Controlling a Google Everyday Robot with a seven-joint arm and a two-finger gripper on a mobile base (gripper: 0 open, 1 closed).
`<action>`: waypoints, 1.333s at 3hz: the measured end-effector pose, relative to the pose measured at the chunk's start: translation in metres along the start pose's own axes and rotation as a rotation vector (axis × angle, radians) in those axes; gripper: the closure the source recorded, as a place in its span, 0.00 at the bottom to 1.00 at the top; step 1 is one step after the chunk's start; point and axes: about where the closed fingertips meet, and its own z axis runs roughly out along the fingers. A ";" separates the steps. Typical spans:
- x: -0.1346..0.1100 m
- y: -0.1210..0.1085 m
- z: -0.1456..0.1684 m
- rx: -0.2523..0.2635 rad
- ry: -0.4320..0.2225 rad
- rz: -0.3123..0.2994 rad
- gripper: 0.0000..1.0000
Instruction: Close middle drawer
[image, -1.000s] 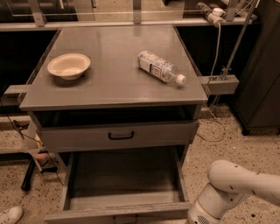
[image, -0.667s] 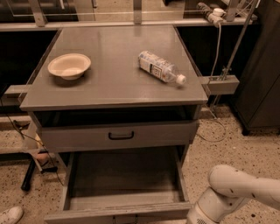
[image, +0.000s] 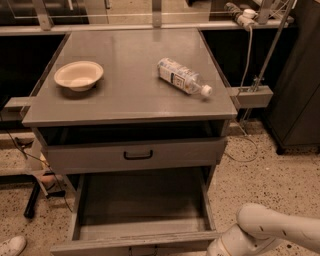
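The middle drawer (image: 125, 243) stands pulled far out of the cabinet. Its deep grey box is open to view and nothing shows inside it, and its low front panel runs along the bottom edge of the view. The gripper is not in sight. The white arm (image: 280, 229) comes in from the lower right, bends down beside the right end of that front panel and leaves the view there. The gripper must sit below that point, so I cannot tell whether it is wide, narrow or holding anything.

Up and to the left of that spot is the top drawer (image: 90, 159). It is drawn out a little, with a dark gap above its tall front and a black handle (image: 138, 155) at the middle.

Higher up is the grey cabinet top (image: 130, 100). A clear plastic bottle (image: 183, 77) with a white cap lies on its side there, almost straight above the arm's end. A shallow cream bowl (image: 78, 75) stands well to the left of the bottle.

On the cabinet's right side, above the arm, is a small grey ledge (image: 252, 96). A white shoe (image: 11, 245) shows on the speckled floor far to the left, at the bottom corner.
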 end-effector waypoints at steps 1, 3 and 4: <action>-0.010 -0.018 0.004 0.016 -0.045 0.013 1.00; -0.032 -0.050 -0.008 0.072 -0.101 0.018 1.00; -0.035 -0.053 -0.010 0.076 -0.103 0.018 1.00</action>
